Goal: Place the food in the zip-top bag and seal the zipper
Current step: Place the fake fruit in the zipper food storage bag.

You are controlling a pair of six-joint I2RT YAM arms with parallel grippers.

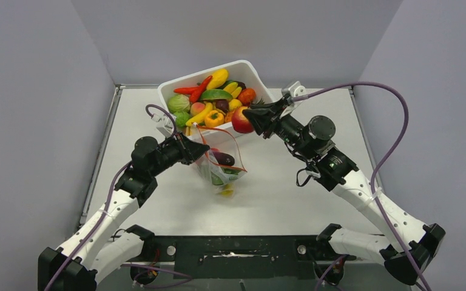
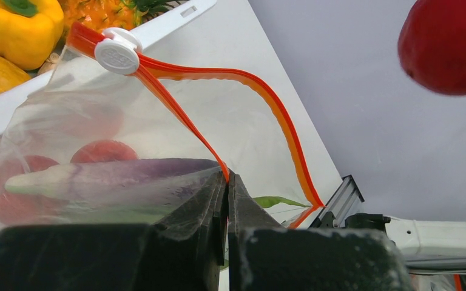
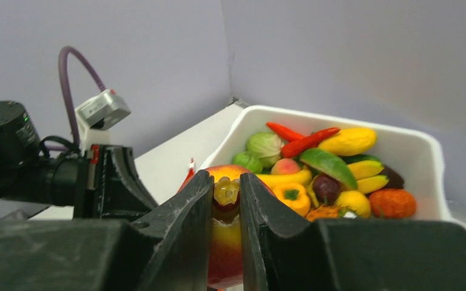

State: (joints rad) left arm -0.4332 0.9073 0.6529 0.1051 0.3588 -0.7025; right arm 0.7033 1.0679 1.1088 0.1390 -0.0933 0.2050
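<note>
meeting grey walls [image 1: 36, 91], pale tabletop [image 1: 291, 194]

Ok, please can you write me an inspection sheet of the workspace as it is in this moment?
Surface: light grey table, no spills seen.
Job's things: clear thin plastic zip-top bag held with its mouth open, red-orange zipper unsealed, white slider at one end; purple toy aubergine and red pieces inside. Red-and-yellow toy fruit held near the tub's front edge.
Clutter: white rectangular plastic tub, heaped with glossy toy fruits and vegetables.
Grippers: left pincer shut on the bag's edge; right pincer shut on the fruit.
Cables: purple cable arcs over the right arm; another runs along the left arm.
Surroundings: plain grey walls on three sides.
</note>
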